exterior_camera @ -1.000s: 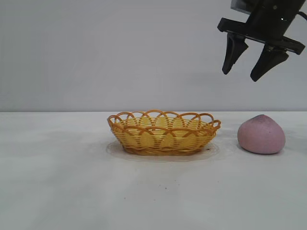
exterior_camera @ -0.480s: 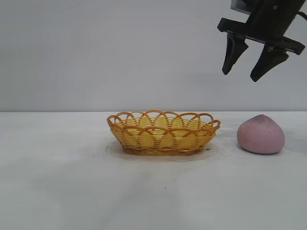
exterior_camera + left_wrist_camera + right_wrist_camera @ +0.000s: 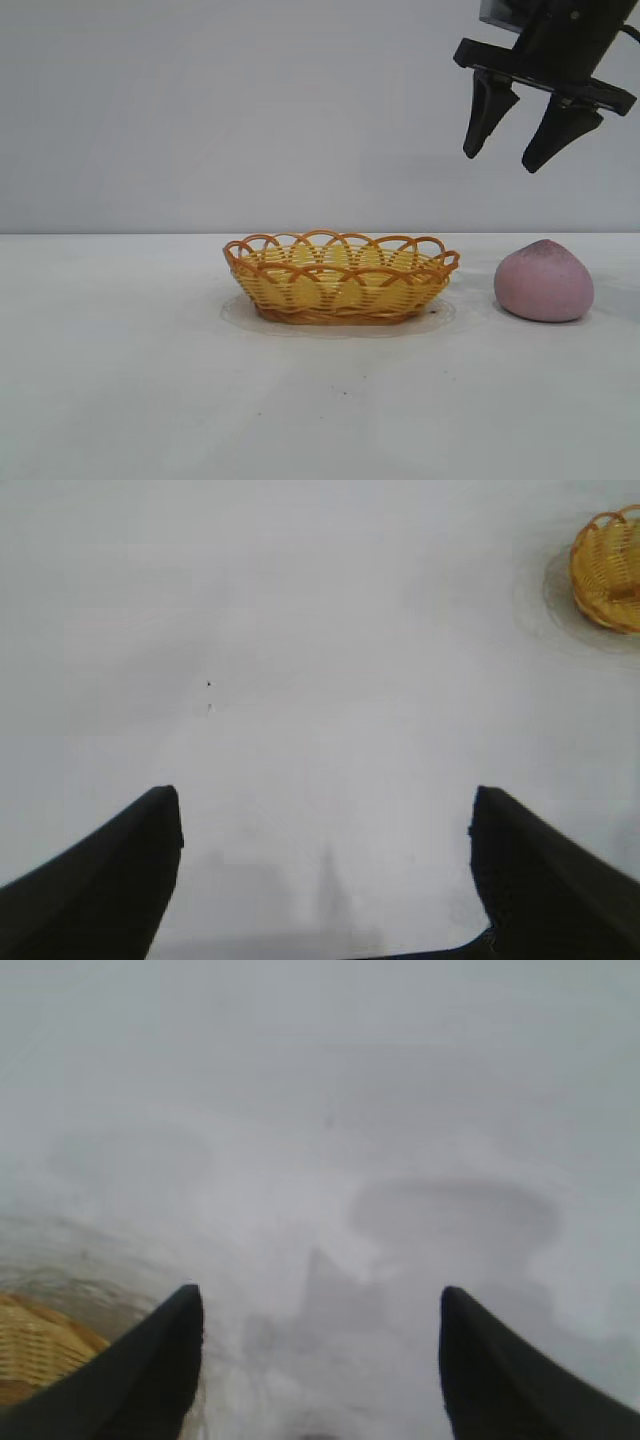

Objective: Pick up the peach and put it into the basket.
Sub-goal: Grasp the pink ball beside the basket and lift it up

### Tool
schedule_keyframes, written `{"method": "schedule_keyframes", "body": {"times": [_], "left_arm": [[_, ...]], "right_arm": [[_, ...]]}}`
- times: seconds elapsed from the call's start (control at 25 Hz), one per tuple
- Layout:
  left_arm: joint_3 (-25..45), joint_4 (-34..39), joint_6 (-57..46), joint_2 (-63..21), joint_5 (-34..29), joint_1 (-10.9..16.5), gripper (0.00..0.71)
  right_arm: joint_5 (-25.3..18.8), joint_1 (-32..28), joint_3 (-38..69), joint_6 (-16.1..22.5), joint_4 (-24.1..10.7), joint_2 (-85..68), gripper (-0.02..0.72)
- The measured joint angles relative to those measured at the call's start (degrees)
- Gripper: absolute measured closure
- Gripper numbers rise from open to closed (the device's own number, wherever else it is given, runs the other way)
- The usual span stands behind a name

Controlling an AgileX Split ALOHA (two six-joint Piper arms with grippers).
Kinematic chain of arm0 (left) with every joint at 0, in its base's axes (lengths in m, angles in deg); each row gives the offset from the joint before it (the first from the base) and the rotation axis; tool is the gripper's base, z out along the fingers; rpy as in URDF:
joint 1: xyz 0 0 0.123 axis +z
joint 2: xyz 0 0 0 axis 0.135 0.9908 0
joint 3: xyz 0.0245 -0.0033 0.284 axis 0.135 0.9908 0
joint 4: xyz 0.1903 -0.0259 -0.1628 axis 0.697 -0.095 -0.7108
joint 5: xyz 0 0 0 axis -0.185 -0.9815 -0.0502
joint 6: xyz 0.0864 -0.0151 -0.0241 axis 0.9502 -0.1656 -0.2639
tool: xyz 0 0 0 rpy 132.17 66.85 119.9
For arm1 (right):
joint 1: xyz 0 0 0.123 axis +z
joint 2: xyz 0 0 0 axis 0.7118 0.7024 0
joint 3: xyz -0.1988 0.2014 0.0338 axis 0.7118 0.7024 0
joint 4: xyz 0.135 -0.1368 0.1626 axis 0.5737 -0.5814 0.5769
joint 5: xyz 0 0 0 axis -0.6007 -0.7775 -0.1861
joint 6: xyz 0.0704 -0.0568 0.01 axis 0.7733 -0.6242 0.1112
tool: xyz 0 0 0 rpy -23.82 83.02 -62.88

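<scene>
**Op:** Logging status: I see almost no change over the last second. The right pincer (image 3: 507,153) still hangs high at the exterior view's upper right, jaws spread and empty; at most it has crept slightly. So the approach has not really started, and nothing of the task is done.

**Obs:** Where is the fruit?

**Op:** The dusty pink-mauve rounded peach with its small pointed tip (image 3: 544,281) sits on the white worktop (image 3: 120,380), untouched, just beside the right end of the shallow oval woven basket, yellow with an orange looped rim (image 3: 341,278). The two are apart, not touching. The basket looks empty.

**Obs:** Peach relative to the pincer?

**Op:** Well below it, and slightly to the right of the tips in the exterior view. My right wrist view shows only a basket edge (image 3: 40,1345) and bare worktop, no peach, so I judge I must shift and then descend.

**Obs:** Left arm?

**Op:** The left pincer (image 3: 325,845) is released, hovering over bare worktop well away from the basket (image 3: 608,570). It is out of the exterior view.
</scene>
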Motion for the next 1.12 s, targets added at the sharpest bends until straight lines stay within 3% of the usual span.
{"method": "schedule_keyframes", "body": {"times": [0.24,0.4,0.76,1.12], "left_arm": [[7.93,-0.35,1.06,-17.47,-0.21,0.0,0.182],[11.5,-1.04,1.32,-24.42,-0.25,0.0,0.182],[14.5,-1.04,0.84,-25.14,0.72,0.0,0.182],[14.5,-1.04,0.84,-25.14,0.96,0.0,0.182]], "right_arm": [[-0.12,0.0,0.0,-0.35,0.0,0.0,0.268],[-0.12,0.0,0.0,-0.49,0.0,0.0,0.268],[-1.74,0.0,-0.13,-0.49,-0.4,-0.11,0.268],[-6.41,0.0,-0.13,-0.61,-8.82,-5.44,0.268]]}}
